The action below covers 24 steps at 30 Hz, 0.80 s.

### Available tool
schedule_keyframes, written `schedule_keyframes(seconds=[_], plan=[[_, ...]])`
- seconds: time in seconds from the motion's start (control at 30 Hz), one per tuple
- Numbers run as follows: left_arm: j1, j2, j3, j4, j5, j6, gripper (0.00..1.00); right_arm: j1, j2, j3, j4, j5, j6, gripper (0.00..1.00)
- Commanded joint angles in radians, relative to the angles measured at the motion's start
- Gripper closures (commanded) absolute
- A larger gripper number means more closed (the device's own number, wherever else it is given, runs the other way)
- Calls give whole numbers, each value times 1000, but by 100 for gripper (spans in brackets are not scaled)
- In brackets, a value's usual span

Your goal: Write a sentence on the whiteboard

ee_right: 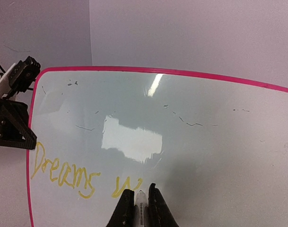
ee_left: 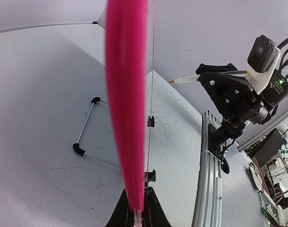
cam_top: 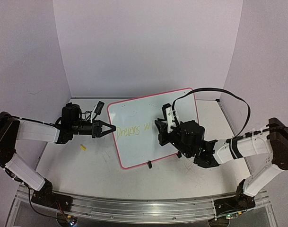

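Half-written yellow line on a propped whiteboard.
The whiteboard (cam_top: 134,111) stands tilted on its black legs in the middle of the desk (cam_top: 87,165), and the left fingers (ee_left: 118,215) are clamped on its pink left rim. The right fingers (ee_right: 125,211) are closed on a marker (ee_right: 141,209), with its tip a little off the board just after the sentence (ee_right: 63,175), which reads "Dreams w".

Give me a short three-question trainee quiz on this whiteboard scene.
1. True or false: the left gripper is clamped on the pink rim of the whiteboard.
2. The yellow sentence so far reads: A) "Dreams w" B) "Dreams worth pursuing" C) nothing.
3. Fill in: the right gripper holds a ____, tip a little off the board.
Key: 1 true; 2 A; 3 marker.
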<state>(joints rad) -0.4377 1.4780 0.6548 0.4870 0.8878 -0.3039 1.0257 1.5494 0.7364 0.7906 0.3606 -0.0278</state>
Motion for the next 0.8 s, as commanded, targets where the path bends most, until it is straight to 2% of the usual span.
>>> schedule_keyframes(seconds=[0.0,0.27,0.77], plan=[[-22,-5,33,-31,-27,75,100,-12,-8,8,46,-50,-18,100],[-22,1,35,-33,-27,74,100,-10,34,49,0,-111,-35,100],[-22,5,43,-34,-30,71,100,-9,35,46,-7,-60,-26,100]])
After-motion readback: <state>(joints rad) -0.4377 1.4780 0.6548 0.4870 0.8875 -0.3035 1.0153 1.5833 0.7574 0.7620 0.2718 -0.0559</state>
